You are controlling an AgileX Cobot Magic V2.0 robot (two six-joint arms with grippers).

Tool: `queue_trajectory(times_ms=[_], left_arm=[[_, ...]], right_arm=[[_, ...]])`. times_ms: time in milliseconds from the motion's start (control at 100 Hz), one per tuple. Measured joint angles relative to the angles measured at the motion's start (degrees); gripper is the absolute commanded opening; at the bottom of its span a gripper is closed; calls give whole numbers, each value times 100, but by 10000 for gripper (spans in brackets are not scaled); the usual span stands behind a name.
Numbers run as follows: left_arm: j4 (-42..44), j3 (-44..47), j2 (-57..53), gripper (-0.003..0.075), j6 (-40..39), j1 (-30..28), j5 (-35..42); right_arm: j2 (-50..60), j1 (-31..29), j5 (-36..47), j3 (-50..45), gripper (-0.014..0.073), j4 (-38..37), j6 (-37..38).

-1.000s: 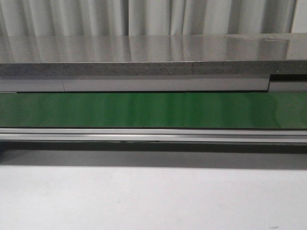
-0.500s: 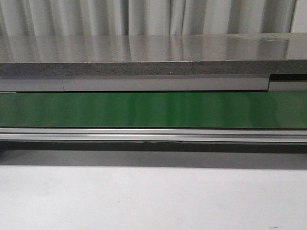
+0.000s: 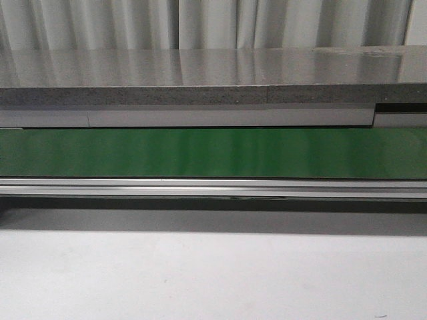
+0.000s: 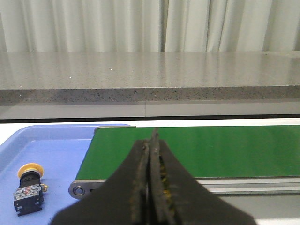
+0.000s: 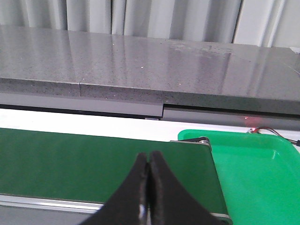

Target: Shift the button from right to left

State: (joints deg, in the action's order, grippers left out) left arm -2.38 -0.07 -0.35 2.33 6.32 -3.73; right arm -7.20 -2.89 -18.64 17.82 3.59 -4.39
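Black fingers of our left gripper [image 4: 151, 154] and right gripper [image 5: 148, 173] sit pressed together, empty. Only the left wrist view shows the button [image 4: 29, 188], lower left on a blue tray [image 4: 56, 150]; the front view shows just the green belt [image 3: 213, 153], neither arm.

Left gripper [image 4: 151, 154]: fingers pressed together, nothing between them, tips above green belt [image 4: 197, 150] near its end roller. Right gripper [image 5: 149, 161]: fingers closed flush, empty, poised over same belt. Neither arm visible in front view.
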Motion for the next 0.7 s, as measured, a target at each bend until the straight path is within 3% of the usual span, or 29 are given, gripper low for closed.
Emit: queue_trajectory(times_ms=[180,300,470,700], left_arm=[[0,0,0,-20,0,0,0],[0,0,0,-20,0,0,0],[0,0,0,-20,0,0,0],[0,0,0,-20,0,0,0]], right_arm=[[0,0,12,-25,-66,0,0],[0,0,439,-231,-66,-191,12],[0,0,1470,-822,-66,-816,666],[249,0,1679,-1605,-66,-1062,1049]])
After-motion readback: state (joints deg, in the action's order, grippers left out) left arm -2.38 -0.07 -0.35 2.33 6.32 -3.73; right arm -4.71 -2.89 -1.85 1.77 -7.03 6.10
